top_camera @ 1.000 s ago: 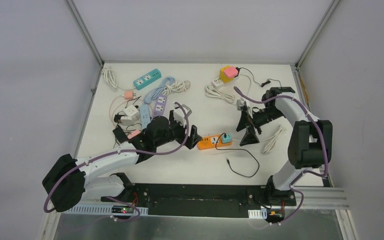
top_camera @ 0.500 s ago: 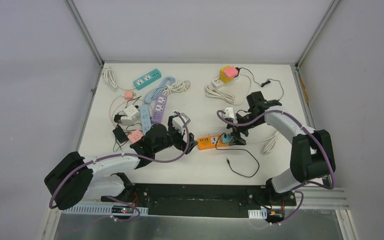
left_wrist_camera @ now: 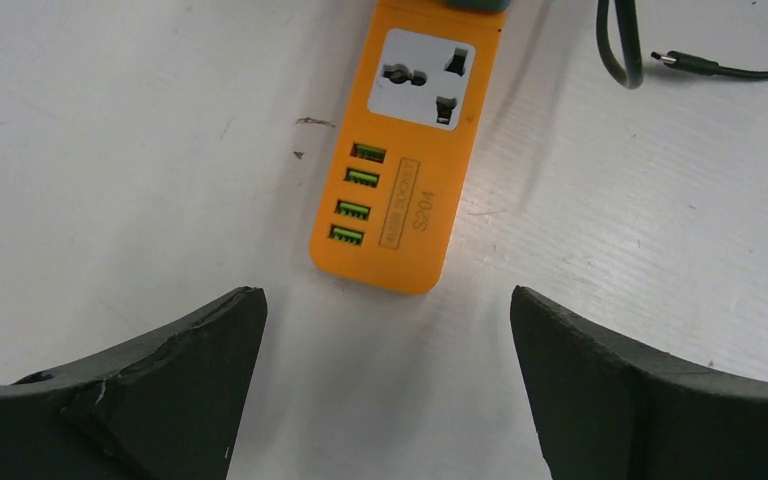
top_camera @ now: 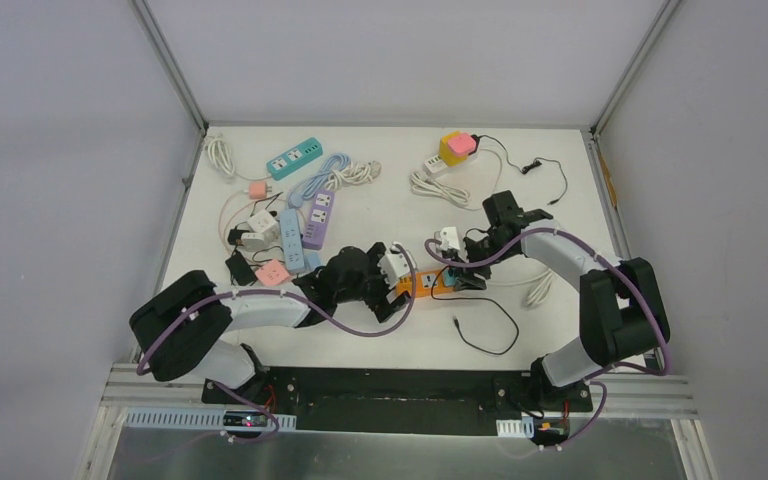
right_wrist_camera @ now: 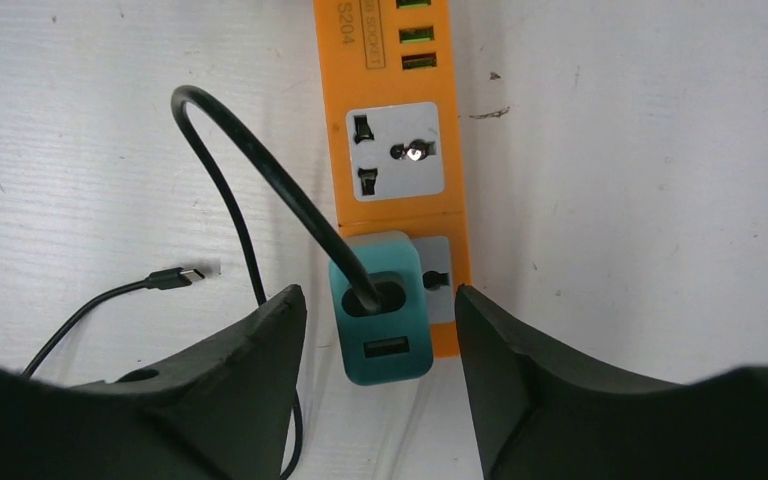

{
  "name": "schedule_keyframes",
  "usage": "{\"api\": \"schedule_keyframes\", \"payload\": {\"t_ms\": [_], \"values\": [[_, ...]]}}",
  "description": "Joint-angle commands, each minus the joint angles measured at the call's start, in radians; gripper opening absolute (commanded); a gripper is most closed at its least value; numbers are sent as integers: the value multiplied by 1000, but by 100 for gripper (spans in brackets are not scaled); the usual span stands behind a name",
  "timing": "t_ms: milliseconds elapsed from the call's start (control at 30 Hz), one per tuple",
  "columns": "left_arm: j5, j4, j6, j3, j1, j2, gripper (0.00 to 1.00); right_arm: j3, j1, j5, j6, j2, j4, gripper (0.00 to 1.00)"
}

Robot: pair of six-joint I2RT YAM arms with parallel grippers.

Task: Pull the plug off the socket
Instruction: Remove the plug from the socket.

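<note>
Right wrist view: the teal plug sits in the end outlet of the orange power strip, which lies flat on the white counter. The right claw is spread, its 2 fingers straddling the plug with a gap showing on both sides. A black cable loops from the plug. The left claw is spread wide just short of the strip's other end, near its 4 green USB ports, touching nothing.

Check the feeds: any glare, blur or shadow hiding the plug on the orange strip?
Right wrist: teal plug sharp, evenly lit, only a tiny glint in the free socket. Left wrist: orange strip crisp, soft shadow along one side, plug cropped at the top edge. Top external: even light, plug too small to judge.
</note>
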Motion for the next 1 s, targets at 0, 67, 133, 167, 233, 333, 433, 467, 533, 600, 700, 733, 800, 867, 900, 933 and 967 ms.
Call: {"api": "schedule_keyframes", "payload": {"t_ms": [0, 67, 133, 167, 233, 333, 433, 467, 533, 600, 700, 733, 800, 867, 900, 933, 967], "values": [[31, 61, 85, 73, -26, 84, 95, -8, 7, -25, -70, -20, 4, 57], [38, 74, 92, 95, -31, 123, 95, -8, 7, -26, -76, -20, 1, 53], [42, 90, 94, 115, -35, 154, 95, -9, 7, -24, -80, -20, 1, 48], [40, 107, 94, 119, -36, 165, 95, -11, 7, -23, -82, -19, 1, 47], [35, 130, 94, 125, -37, 187, 95, -12, 7, -24, -86, -19, 2, 45], [41, 148, 92, 134, -37, 214, 94, -14, 7, -26, -88, -17, 0, 42], [54, 167, 82, 143, -38, 242, 90, -15, 8, -30, -90, -15, 1, 37], [64, 167, 78, 148, -38, 252, 88, -16, 8, -30, -91, -15, 0, 36], [72, 166, 72, 156, -37, 270, 83, -17, 7, -32, -94, -15, -1, 34], [78, 173, 64, 158, -37, 285, 79, -17, 7, -34, -94, -15, -4, 32], [88, 164, 61, 166, -38, 297, 71, -17, 8, -38, -94, -15, -5, 28], [91, 157, 60, 168, -38, 300, 67, -17, 7, -38, -96, -15, -5, 26], [100, 133, 60, 182, -38, 306, 54, -17, 8, -39, -94, -15, -7, 22], [108, 100, 59, 199, -38, 322, 34, -17, 8, -41, -92, -13, -7, 18], [110, 92, 57, 205, -38, 328, 24, -17, 7, -42, -88, -14, -7, 16], [112, 86, 55, 209, -38, 335, 15, -17, 8, -44, -83, -14, -7, 13], [114, 81, 54, 212, -38, 342, 8, -17, 8, -44, -72, -15, -4, 10]]}}
